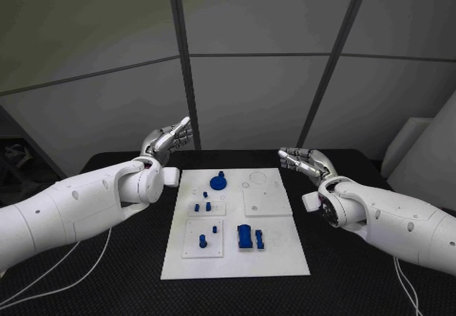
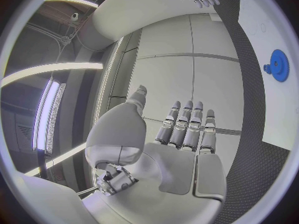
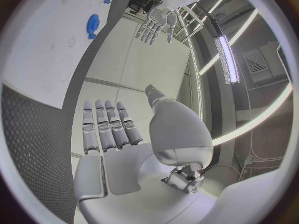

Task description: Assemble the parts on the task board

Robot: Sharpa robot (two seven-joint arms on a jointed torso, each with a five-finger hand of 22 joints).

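**Board lies between my empty hands**

My left hand (image 1: 169, 143) and right hand (image 1: 306, 161) hover with fingers apart, holding nothing, flanking the board's (image 1: 275, 257) far end. The round blue part (image 1: 219, 181) sits nearer my left hand, below its fingers.
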